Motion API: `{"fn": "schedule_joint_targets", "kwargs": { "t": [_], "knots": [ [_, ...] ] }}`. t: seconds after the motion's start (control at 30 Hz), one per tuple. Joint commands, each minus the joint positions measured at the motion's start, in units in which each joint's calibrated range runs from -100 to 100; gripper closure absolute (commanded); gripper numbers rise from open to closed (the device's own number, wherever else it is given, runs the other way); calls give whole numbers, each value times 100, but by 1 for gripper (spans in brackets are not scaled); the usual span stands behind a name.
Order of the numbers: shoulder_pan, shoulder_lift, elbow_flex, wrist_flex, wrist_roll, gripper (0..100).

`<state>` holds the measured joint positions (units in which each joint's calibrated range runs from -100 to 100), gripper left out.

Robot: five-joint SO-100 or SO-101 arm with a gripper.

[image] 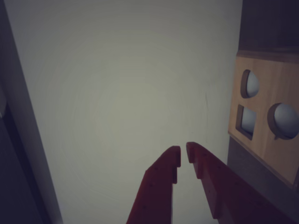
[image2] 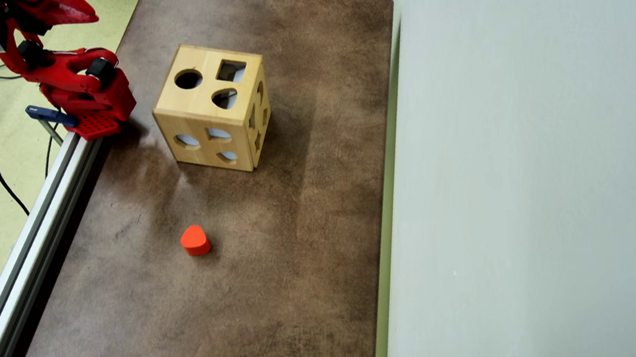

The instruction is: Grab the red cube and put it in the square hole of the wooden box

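— While the pale wall [image2: 530, 148] fills the whole right side of the overhead view, what takes up the middle?

— A brown table [image2: 249, 306], running from the top centre down to the bottom edge, with a metal rail [image2: 20, 248] along its left side.

— And the arm?

— The red arm [image2: 74, 86] sits folded in the upper left corner, its base at the table's edge. In the wrist view the hand [image: 183, 156] rises from the bottom centre, its red fingers [image: 161, 186] nearly closed with only a thin gap at the tips, holding nothing, pointed at the pale wall.

— The box?

— The wooden box [image2: 213, 109] stands upper centre in the overhead view, just right of the arm's base. Its top shows a round, a square and a rounded hole; the square hole [image2: 231, 70] is at the top right. In the wrist view it shows at the right edge.

— The red piece?

— The red block [image2: 194, 240] lies on the table below the box, well apart from it. From above it looks rounded and heart-like, not square.
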<state>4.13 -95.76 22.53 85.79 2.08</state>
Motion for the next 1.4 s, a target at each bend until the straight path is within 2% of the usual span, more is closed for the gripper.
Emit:
{"fn": "schedule_joint_targets", "kwargs": {
  "t": [0.0,1.03,1.37],
  "knots": [
    [25,1,10,-132,29,97],
    [33,1,-115,-228,29,97],
    [33,1,-1466,-132,-10,97]
  ]
}}
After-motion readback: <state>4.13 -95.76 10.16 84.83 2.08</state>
